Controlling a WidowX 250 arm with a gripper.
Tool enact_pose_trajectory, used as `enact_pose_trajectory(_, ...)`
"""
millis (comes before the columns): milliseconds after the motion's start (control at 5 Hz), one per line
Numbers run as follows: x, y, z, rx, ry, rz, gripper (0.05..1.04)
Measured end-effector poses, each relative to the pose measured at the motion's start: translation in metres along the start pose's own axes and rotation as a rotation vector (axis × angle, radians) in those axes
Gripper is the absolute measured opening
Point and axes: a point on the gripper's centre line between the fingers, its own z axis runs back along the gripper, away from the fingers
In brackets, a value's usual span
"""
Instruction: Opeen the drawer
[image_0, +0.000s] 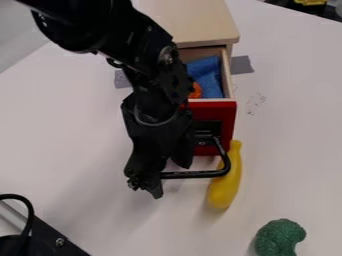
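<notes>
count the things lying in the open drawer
2: a blue cloth, and an orange item next to it near the drawer's red front. More may be hidden behind the arm.

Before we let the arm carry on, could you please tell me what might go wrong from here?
The yellow toy lies right by the handle, so more pulling might catch it or push it along. The gripper is toward the handle's left end in the picture, so an uneven pull could make the drawer bind. The drawer is already partly out, so pulling too far might bring it off the cabinet.
</notes>
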Motion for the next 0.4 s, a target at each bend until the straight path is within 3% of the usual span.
enact_pose_trajectory(400,0.0013,-0.0125,0.0109,0.001,0.019,-0.008,1.000)
